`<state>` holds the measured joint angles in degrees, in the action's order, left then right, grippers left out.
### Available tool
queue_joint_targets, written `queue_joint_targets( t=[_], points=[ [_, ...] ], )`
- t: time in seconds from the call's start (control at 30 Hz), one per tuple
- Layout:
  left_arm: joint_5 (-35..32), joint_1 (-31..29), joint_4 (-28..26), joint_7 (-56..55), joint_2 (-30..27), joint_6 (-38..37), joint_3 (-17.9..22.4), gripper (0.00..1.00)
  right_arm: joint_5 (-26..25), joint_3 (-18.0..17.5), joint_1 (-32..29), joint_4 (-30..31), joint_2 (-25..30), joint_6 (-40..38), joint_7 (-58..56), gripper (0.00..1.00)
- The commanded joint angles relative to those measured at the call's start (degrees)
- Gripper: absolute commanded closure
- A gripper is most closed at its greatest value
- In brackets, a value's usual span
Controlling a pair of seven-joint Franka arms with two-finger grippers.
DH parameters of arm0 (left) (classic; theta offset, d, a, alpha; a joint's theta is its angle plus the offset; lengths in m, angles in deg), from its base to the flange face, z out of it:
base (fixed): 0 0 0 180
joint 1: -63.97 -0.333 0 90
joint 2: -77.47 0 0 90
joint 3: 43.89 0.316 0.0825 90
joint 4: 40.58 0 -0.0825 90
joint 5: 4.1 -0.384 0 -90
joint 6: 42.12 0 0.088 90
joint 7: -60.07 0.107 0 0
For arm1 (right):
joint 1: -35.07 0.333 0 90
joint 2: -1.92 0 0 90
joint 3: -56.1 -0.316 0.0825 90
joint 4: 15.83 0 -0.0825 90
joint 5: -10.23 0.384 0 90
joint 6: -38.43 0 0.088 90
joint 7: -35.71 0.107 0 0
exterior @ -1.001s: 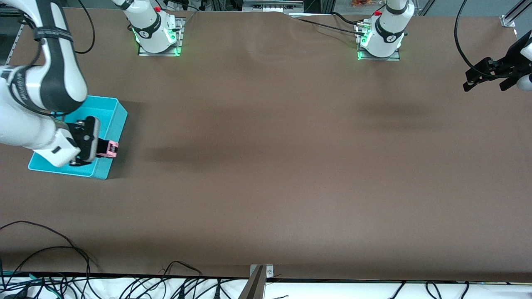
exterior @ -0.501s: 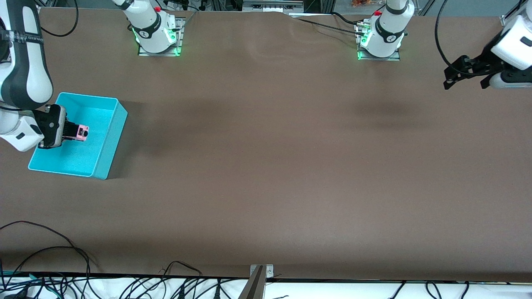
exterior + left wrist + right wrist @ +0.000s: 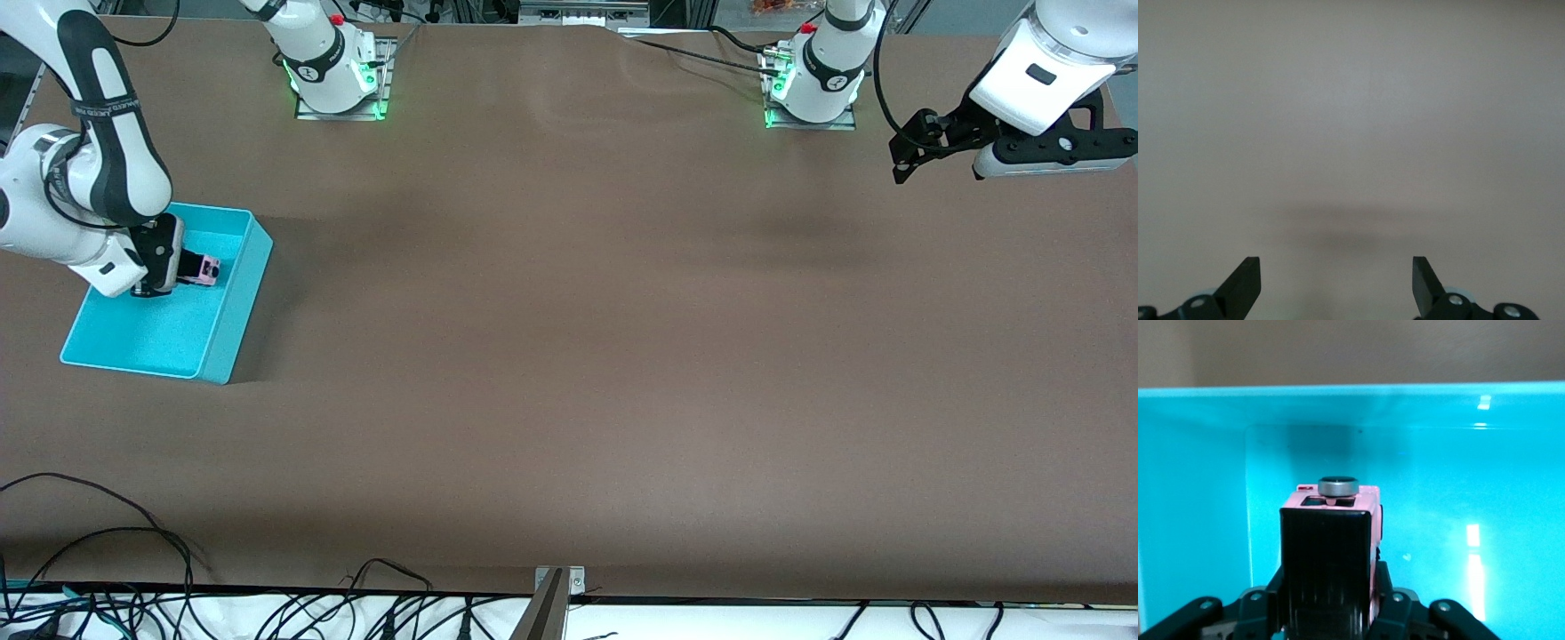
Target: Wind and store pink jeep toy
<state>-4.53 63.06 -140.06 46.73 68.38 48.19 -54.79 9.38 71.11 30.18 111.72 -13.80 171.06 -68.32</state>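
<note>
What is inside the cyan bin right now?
Inside the cyan bin: only the pink jeep toy, gripped by the right gripper. The arm covers one corner of the floor.

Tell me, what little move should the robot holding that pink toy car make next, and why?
Probably lower a touch and open its fingers. The right gripper is shut on the pink jeep toy and holds it inside the cyan bin, so only the release seems left. The left gripper waits open over bare table.
</note>
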Motion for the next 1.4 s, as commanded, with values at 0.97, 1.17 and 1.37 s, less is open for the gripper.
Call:
queue_joint_targets(
  t=[0.97, 1.17, 1.37],
  points=[
    [-1.50, -0.23, 1.83, -2.92, 0.48, -1.45, 0.26, 0.00, 5.51, -4.11, -0.66, -10.81, -1.24, -8.95, -1.98, 0.00],
    [-1.50, -0.49, 1.83, -2.83, 0.57, -1.45, 0.35, 0.00, 4.63, -8.59, -0.30, -22.59, -1.24, -21.16, 10.93, 0.00],
    [-1.50, -0.67, 1.83, -2.66, 0.57, -1.45, 0.79, 0.00, 4.37, -9.65, 1.63, -30.24, -1.16, -28.11, 23.50, 0.00]
  ],
)
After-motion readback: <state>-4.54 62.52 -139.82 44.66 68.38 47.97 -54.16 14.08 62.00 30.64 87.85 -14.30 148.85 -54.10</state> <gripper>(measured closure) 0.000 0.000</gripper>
